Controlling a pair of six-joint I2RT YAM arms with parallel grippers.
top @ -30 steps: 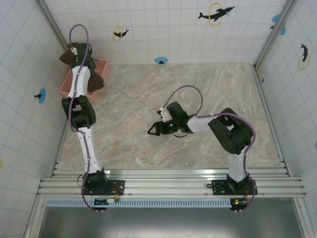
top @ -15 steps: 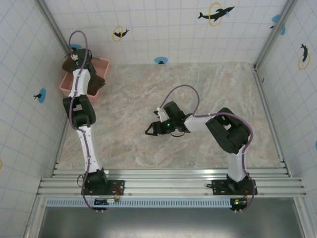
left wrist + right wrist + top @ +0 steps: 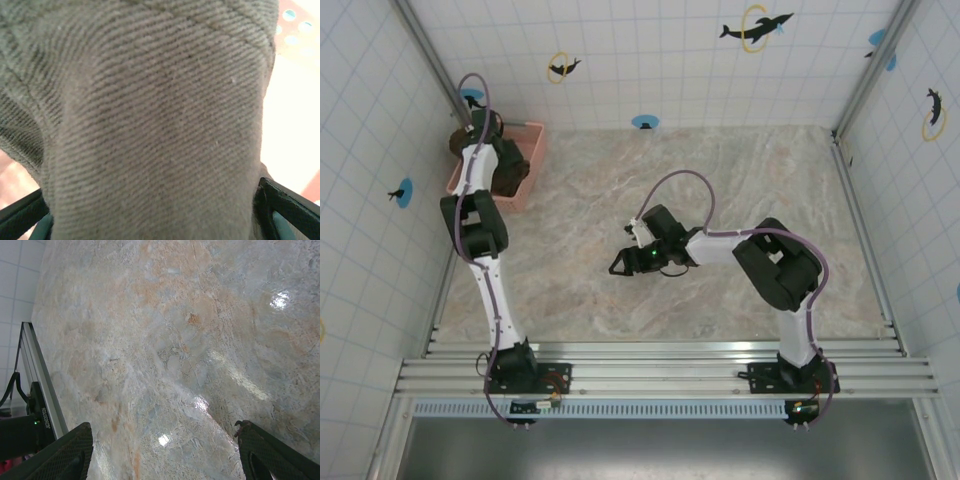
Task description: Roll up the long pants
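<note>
The long pants (image 3: 511, 172) are a dark brown bunch lying in the pink basket (image 3: 536, 152) at the table's far left corner. My left gripper (image 3: 480, 131) is down in that bunch. In the left wrist view its jaws stand wide apart, and the ribbed brown cloth of the pants (image 3: 155, 110) presses in between the black fingers (image 3: 282, 202). My left gripper (image 3: 150, 189) is open around the cloth. My right gripper (image 3: 618, 265) hovers low over the bare middle of the table, open, with nothing between its fingers (image 3: 70, 447).
The marbled tabletop (image 3: 720, 170) spreads right of the basket. Tiled walls close in the left, back and right sides. A metal rail (image 3: 37, 375) runs along the table's left edge in the right wrist view.
The left arm has reached down into the basket, and the brown cloth that stood out on both sides of it now lies lower. The right gripper has slid slightly left.
</note>
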